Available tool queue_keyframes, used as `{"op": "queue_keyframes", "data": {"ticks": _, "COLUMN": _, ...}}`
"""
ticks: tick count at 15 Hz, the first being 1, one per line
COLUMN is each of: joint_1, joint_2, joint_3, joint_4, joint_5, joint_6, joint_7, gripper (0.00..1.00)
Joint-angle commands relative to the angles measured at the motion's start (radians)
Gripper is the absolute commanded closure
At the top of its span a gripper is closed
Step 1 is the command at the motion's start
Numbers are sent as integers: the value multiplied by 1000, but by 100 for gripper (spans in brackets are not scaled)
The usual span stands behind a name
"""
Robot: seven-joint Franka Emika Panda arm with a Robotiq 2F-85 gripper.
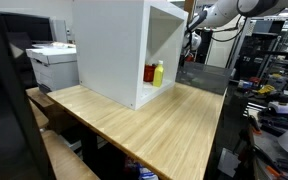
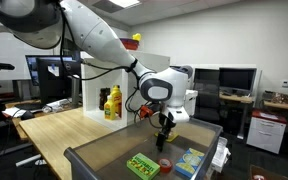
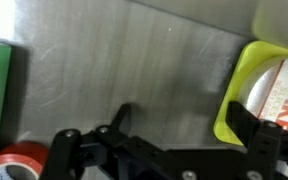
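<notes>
My claw point(image 2: 162, 142): jaws apart, empty, poised low over grey bin point(image 2: 109, 150). Red tape roll point(image 2: 165, 164) lies nearest, on bin floor between green box point(image 2: 141, 165) and blue box point(image 2: 189, 162). Judged stage: approach only; nothing gripped yet.

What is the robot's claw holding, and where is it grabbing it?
Nothing. The gripper is open above the metal tray, with nothing between its fingers; a red roll and a yellow-green box lie off to the sides.
</notes>
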Motion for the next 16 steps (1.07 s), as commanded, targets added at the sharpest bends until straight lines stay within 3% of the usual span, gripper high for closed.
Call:
{"op": "queue_keyframes", "data": {"ticks": 1, "joint_1": 2, "joint_2": -17, "joint_3": 16, "joint_4": -5, "joint_5": 0, "joint_6": -6, "joint_7": -4, "gripper": 0}}
{"op": "queue_keyframes", "data": {"ticks": 16, "joint_1": -24, "joint_2": -58, "joint_3": 48, "joint_4": 3, "joint_5": 37, "joint_6": -33, "joint_7": -18, "gripper": 0}}
